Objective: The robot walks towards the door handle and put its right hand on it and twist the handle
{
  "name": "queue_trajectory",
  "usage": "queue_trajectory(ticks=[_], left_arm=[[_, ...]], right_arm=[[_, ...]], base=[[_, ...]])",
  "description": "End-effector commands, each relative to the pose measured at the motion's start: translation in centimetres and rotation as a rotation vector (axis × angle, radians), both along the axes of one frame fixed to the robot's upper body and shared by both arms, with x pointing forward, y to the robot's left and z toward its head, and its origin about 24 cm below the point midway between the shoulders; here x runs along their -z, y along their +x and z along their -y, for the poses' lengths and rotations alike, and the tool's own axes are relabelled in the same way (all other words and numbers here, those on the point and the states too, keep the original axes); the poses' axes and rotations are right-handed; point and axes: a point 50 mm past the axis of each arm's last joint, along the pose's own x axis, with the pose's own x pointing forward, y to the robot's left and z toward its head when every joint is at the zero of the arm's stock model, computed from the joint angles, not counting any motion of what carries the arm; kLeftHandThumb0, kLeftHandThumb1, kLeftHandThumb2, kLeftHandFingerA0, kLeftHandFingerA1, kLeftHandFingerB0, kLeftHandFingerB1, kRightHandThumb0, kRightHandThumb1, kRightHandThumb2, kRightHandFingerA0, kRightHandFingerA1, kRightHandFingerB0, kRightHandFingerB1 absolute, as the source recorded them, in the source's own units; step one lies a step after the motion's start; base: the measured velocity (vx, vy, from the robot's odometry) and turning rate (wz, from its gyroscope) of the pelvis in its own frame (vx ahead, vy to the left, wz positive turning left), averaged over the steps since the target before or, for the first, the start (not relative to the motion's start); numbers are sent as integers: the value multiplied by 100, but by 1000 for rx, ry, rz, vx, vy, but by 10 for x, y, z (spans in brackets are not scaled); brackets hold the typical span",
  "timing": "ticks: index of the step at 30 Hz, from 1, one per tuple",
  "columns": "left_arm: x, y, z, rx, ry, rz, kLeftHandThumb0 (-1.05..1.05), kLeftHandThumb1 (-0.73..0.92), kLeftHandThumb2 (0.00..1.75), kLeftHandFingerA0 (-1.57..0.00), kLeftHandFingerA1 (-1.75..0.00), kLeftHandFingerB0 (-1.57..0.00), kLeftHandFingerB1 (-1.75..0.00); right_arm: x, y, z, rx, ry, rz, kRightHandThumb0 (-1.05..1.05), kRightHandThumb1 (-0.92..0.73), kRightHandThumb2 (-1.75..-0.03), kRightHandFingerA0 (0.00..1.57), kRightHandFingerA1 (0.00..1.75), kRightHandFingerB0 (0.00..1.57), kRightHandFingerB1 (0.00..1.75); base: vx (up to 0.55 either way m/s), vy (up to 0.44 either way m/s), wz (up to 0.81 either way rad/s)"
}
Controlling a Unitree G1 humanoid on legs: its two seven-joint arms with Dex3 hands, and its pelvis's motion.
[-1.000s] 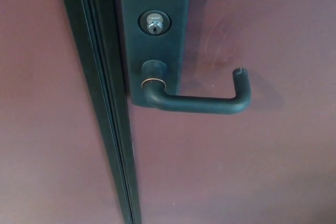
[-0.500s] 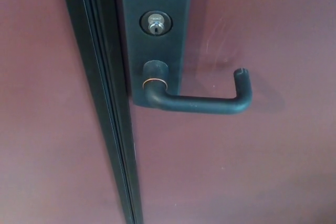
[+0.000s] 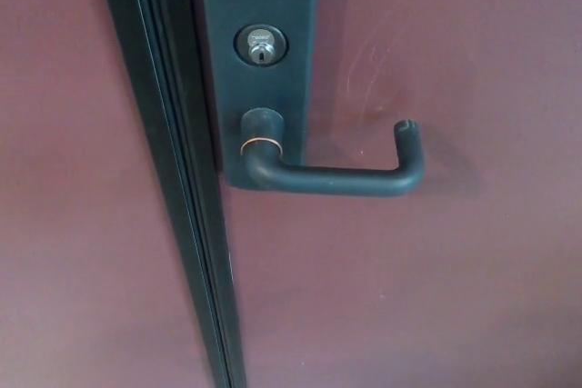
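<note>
While neither of our hands shows in the head view, we cannot tell whether the right one is spread wide or curled, and the left is equally out of sight; so the step in hand, as we judge it, is bringing the right hand up to the lever door handle (image 3: pixel 336 179). It sits a little above the middle of the view, its round hub (image 3: pixel 262 134) on the dark metal plate (image 3: pixel 259 34), its bar running level to the right and ending in a short return (image 3: pixel 406 138) that bends back toward the maroon door (image 3: pixel 436 297); nothing touches it. Just above the hub sits the silver keyhole cylinder (image 3: pixel 261 45); left of the plate runs the dark door edge strip (image 3: pixel 182 224).

To do this well, we think the right hand should come in from the right with fingers apart, settling over the bar's middle to right part, where leverage is best; the thumb goes under, the fingers over; the return should stop the hand sliding off the end. We would press down around the hub rather than pull outward; landing near the hub would cost leverage.
</note>
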Motion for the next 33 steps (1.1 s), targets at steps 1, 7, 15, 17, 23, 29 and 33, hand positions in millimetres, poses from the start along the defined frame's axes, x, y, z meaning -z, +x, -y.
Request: queue_trajectory(ticks=[1,7,15,17,23,29,33], left_arm=[[16,-24,9,-34,-47,-59,-35,52,55,-65,-45,-54,-41],[18,-27,11,-46,-70,-49,-47,44,74,-56,-55,-48,-51],[21,-25,16,-65,-84,-46,-52,44,76,-55,-55,-46,-51],[19,-23,15,-64,-79,-46,-49,54,57,-61,-44,-51,-40],[18,-17,16,-47,-71,-46,-57,45,78,-52,-54,-45,-51],[17,-15,15,-56,-68,-53,-55,56,57,-57,-43,-50,-39],[14,-12,13,-59,-68,-47,-56,56,57,-56,-43,-49,-39]], right_arm=[[150,18,-1,210,-130,-111,-68,-62,-59,43,38,27,31],[219,24,-36,418,-16,-320,-70,-69,-61,37,34,26,30],[258,-18,-55,575,31,-491,-73,-59,-95,3,38,3,25],[255,-14,-49,570,9,-468,-73,-59,-95,4,40,3,27],[254,-14,-46,529,-18,-448,-74,-58,-95,13,45,0,31],[261,-25,-45,479,-33,-553,-75,-58,-95,9,44,0,26],[262,-23,-46,477,-36,-568,-76,-59,-95,8,43,2,23]], base=[[0,0,0],[0,0,0],[0,0,0],[0,0,0],[0,0,0],[0,0,0],[0,0,0]])
